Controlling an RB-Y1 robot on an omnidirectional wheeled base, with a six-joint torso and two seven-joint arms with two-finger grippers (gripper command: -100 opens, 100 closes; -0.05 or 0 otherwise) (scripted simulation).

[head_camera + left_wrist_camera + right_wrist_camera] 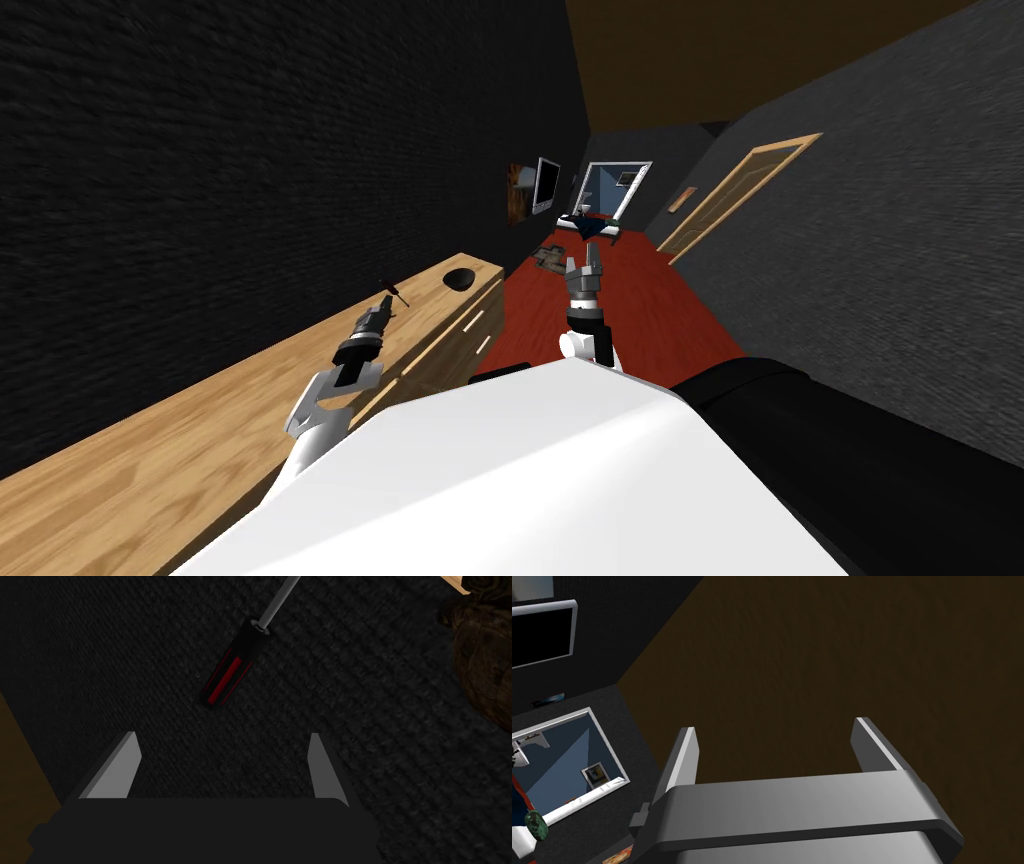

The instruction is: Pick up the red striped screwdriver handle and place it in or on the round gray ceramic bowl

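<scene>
A long wooden tabletop (pixel 200 420) runs beside a dark wall (pixel 250 150); a red floor (pixel 620 300) stretches toward a white-framed opening (pixel 612 190); a wooden door (pixel 735 195) sits in the opposite wall; a screen (pixel 546 183) hangs near the far end.

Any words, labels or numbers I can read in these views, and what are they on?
No text can be read.
Screwdriver: red stripes on a black handle, no lettering.
Screen on the wall: black and blank.
Small framed picture: too small to read.
Wall picture: too small to read.
</scene>
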